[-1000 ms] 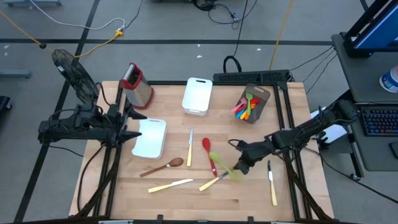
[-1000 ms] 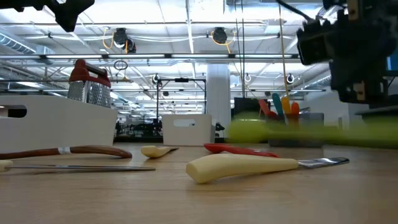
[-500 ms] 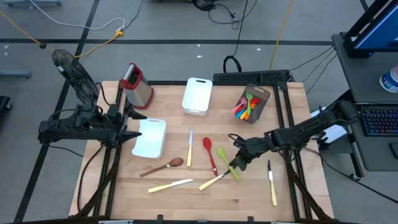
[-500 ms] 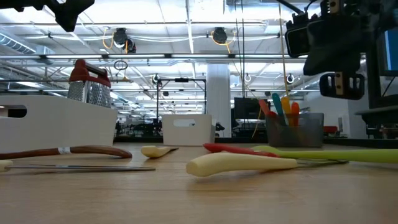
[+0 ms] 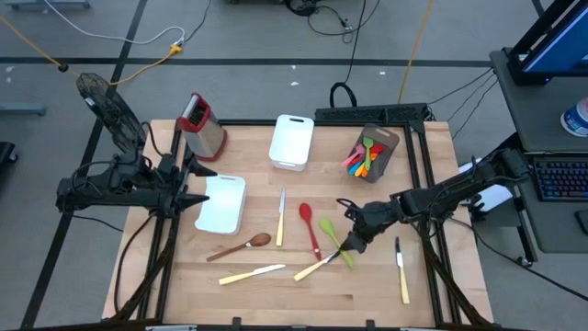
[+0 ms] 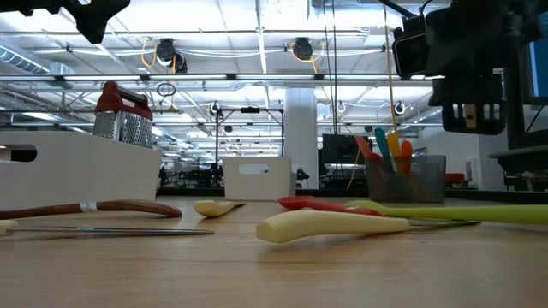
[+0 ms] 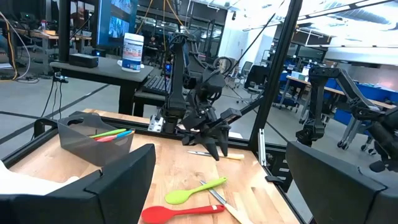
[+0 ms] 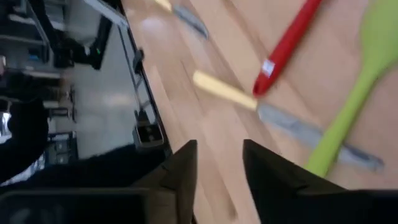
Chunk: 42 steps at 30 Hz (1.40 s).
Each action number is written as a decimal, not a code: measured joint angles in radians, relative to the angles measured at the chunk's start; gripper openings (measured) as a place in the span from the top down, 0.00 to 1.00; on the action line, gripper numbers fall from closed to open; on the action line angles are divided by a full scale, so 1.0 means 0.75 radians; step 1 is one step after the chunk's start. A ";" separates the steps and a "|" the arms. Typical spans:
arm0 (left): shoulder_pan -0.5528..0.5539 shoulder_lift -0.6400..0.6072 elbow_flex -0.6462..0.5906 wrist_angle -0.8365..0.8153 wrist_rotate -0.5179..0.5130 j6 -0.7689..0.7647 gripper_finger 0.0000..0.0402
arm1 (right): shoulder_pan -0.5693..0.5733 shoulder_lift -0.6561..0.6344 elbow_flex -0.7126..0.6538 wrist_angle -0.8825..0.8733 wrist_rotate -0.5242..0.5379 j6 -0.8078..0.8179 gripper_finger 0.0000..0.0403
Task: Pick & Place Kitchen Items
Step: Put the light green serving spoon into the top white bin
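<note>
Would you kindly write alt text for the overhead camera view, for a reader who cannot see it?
Seen from above, the right gripper hovers open over a green spoon lying on the wooden table beside a red spatula, a wooden spoon and cream-handled knives. The left gripper waits open at the table's left edge, near a white tub.

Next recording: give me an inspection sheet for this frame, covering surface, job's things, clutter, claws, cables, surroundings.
Surface: wooden table, flat.
Job's things: green spoon lying across a knife; red spoon, wooden spoon, other knives loose; colored utensils in the holder.
Clutter: grater, two white tubs.
Claws: right claw open above the green spoon, holding nothing; left claw open at the left edge.
Cables: on the floor beyond the table.
Surroundings: desk with keyboard.
</note>
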 joint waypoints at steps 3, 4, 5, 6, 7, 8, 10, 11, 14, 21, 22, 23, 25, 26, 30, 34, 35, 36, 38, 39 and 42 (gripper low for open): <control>0.000 0.000 0.000 0.000 0.000 -0.001 0.08 | 0.000 0.000 0.000 -0.065 -0.070 0.027 0.63; 0.000 0.000 0.000 0.000 0.000 -0.002 0.09 | 0.000 0.000 0.000 -0.094 -0.076 0.040 0.62; 0.000 0.000 0.000 0.000 0.000 -0.003 0.09 | 0.001 0.000 0.000 -0.125 -0.082 0.061 0.61; 0.000 0.000 0.000 0.000 0.000 -0.003 0.08 | 0.001 0.000 0.000 -0.153 -0.101 0.074 0.60; 0.000 0.000 0.000 0.000 0.001 -0.003 0.09 | 0.001 0.001 0.000 -0.173 -0.119 0.074 0.60; 0.000 0.000 0.000 0.000 0.000 -0.003 0.09 | 0.000 0.001 0.000 -0.183 -0.143 0.067 0.59; 0.000 0.000 0.000 0.000 0.000 -0.002 0.08 | 0.001 0.001 0.000 -0.178 -0.181 0.050 0.59; 0.000 0.000 0.000 0.000 0.000 -0.002 0.09 | 0.001 0.001 0.000 -0.173 -0.195 0.041 0.59; 0.000 0.000 0.000 0.000 0.001 -0.002 0.09 | 0.001 0.001 0.000 -0.150 -0.212 0.036 0.60; 0.000 0.000 0.000 0.000 0.001 -0.002 0.09 | 0.000 0.001 0.000 -0.117 -0.054 0.036 0.59; 0.000 0.000 0.000 0.000 0.000 -0.002 0.09 | -0.001 0.001 0.000 -0.117 -0.035 0.051 0.59; 0.000 0.000 0.000 0.000 0.001 -0.002 0.08 | -0.006 0.001 0.000 -0.118 -0.028 0.053 0.59; 0.000 0.000 0.000 0.000 0.001 -0.015 0.09 | -0.010 0.001 0.000 -0.118 -0.019 0.071 0.60; 0.000 0.000 0.000 0.000 0.000 -0.020 0.08 | -0.001 0.001 0.000 -0.118 0.015 0.080 0.60; 0.000 0.000 0.000 0.000 0.000 -0.029 0.09 | 0.051 0.001 0.000 -0.119 0.168 0.083 0.60; 0.000 0.000 0.000 0.000 0.000 -0.029 0.09 | 0.121 0.001 0.000 -0.178 0.261 0.095 0.60; 0.000 0.000 0.000 0.000 0.000 -0.029 0.09 | 0.138 0.001 0.000 -0.194 0.280 0.109 0.60; 0.000 0.000 0.000 0.000 0.000 -0.029 0.08 | 0.155 0.001 0.004 -0.219 0.290 0.118 0.60; 0.000 0.001 0.000 0.000 0.001 -0.029 0.09 | 0.194 0.002 0.044 -0.323 0.322 0.119 0.60; 0.000 0.000 0.000 0.000 0.000 -0.029 0.08 | 0.209 0.008 0.075 -0.381 0.333 0.113 0.60; 0.000 0.000 0.000 0.000 0.000 -0.030 0.08 | 0.240 0.052 0.201 -0.591 0.374 0.076 0.60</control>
